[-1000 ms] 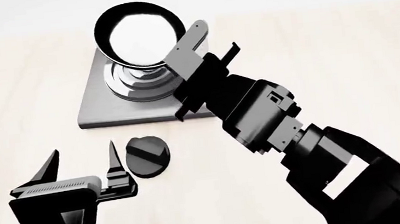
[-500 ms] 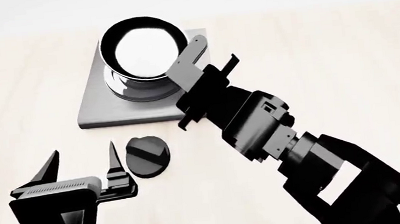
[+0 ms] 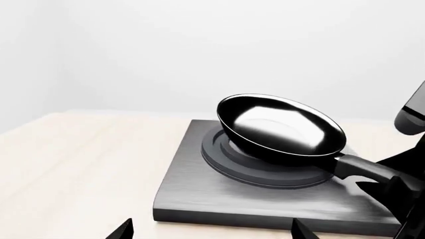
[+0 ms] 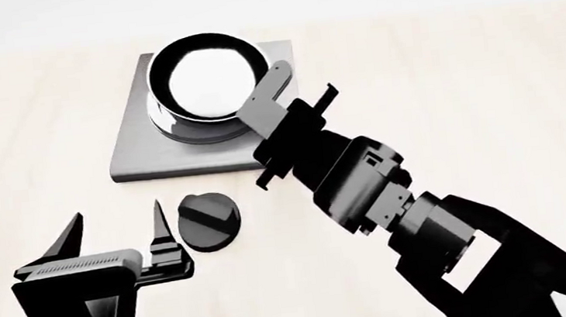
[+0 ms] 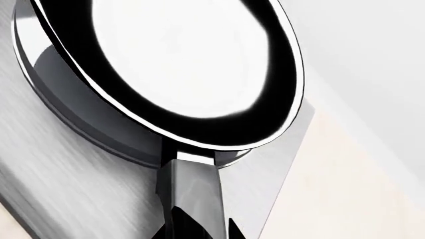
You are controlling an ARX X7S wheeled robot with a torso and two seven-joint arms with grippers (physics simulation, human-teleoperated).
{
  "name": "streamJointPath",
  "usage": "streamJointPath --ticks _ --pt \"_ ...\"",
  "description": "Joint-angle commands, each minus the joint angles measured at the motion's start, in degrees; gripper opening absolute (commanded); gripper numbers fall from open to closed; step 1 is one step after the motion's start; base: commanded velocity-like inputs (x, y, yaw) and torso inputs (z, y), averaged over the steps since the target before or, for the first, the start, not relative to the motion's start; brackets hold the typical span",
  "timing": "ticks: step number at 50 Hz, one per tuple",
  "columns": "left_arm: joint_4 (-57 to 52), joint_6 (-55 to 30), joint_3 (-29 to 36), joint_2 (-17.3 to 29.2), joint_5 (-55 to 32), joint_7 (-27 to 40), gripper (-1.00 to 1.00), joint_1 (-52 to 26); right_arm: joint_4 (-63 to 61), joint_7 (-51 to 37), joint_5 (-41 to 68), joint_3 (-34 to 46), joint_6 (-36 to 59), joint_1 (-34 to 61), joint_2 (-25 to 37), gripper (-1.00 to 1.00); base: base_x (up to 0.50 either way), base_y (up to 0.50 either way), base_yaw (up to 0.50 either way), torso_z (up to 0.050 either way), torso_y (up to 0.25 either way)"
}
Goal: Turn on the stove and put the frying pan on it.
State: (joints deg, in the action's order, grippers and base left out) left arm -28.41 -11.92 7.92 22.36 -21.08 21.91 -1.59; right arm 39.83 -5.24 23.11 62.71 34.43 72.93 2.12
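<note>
Frying pan [image 4: 203, 77] sits over the burner rings of the stove [image 4: 137, 153], tilted in the left wrist view, so not settled flat. Right gripper [image 4: 275, 105] is clamped on its long handle. Rigid metal, likely front-heavy and slick; hold near the bowl end. Pan is empty. Left gripper [image 4: 118, 229] is wide open, holding nothing, just beside the knob [image 4: 208, 221].

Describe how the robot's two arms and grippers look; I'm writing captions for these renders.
Both are matte black and boxy. The left gripper has two tapered, pointed fingers on a block with a pale ribbed strip. The right arm is a chain of chunky black segments with grey and white panels, ending in the right gripper. No cables show.
</note>
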Motion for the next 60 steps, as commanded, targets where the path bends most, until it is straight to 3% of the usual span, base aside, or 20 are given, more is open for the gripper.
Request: streamJointPath --ticks 1,17,18,27,48,60 --pt "0.3 0.3 0.0 0.1 -0.1 0.0 1.0 0.0 -0.7 -0.4 -3.1 0.5 -0.9 0.6 -0.7 -1.0 0.01 0.0 0.0 0.0 0.0" --pt "0.7 1.0 -0.1 0.3 -0.2 0.1 1.0 0.3 4.9 -1.1 0.7 5.8 -3.9 2.0 -2.0 -1.0 0.0 0.0 0.0 0.0 0.001" --pt "0.7 1.0 -0.1 0.3 -0.3 0.1 1.0 0.3 5.0 -1.3 1.2 6.5 -4.1 2.2 -2.0 1.0 0.0 0.0 0.0 0.0 0.0" --pt "0.3 0.8 -0.1 0.5 -0.5 0.3 1.0 0.3 3.3 -1.6 4.6 7.5 -2.7 2.9 -1.3 1.0 0.0 0.0 0.0 0.0 0.0" --pt "0.2 0.5 -0.1 0.8 -0.9 0.7 1.0 0.1 -1.5 5.0 18.6 -1.5 4.5 5.0 0.9 1.0 0.0 0.0 0.0 0.0 0.0" --pt "0.1 0.5 -0.1 0.9 -1.0 0.9 1.0 0.1 -12.2 1.5 21.1 -2.8 8.2 5.7 4.9 1.0 0.0 0.0 0.0 0.0 0.0"
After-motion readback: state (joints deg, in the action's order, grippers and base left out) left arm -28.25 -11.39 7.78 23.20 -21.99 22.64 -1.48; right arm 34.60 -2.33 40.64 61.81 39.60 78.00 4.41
